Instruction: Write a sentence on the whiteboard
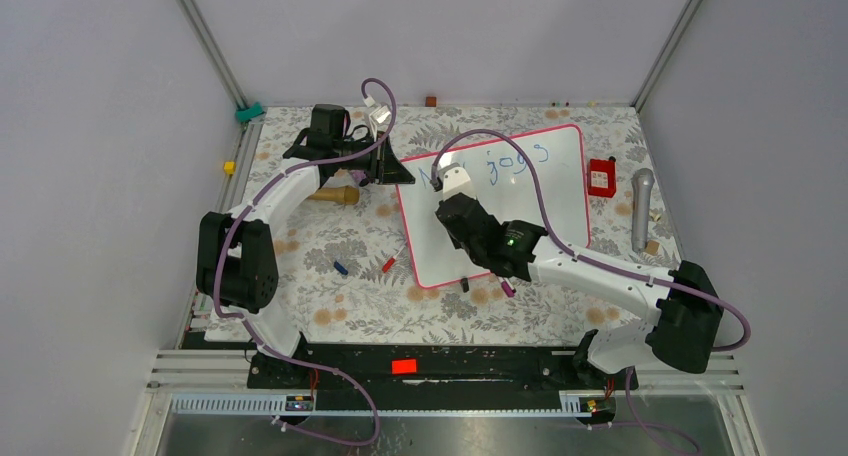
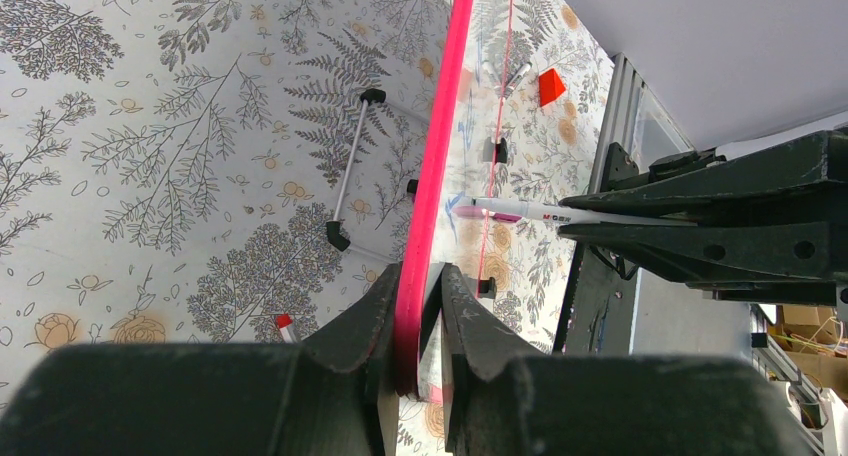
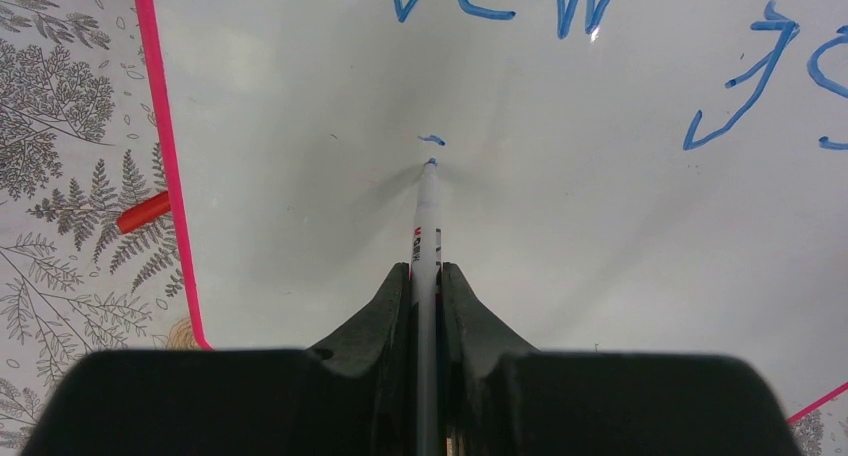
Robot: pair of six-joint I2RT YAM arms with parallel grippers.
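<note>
Top view: whiteboard [image 1: 540, 211] on floral surface [image 1: 330, 296], blue sentence [image 1: 515, 159] near its far edge. Left wrist: left jaws clamp board's pink frame. Right wrist: right jaws pinch marker [image 3: 428, 206], tip on board below writing

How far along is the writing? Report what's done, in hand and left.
Done: the first line, "New jogs", stands in blue on the whiteboard. In hand: the left gripper clamps the board's pink frame; the right gripper holds the marker, tip at the board just under a short blue stroke, apparently the start of a second line. Left: the rest of the sentence.
</note>
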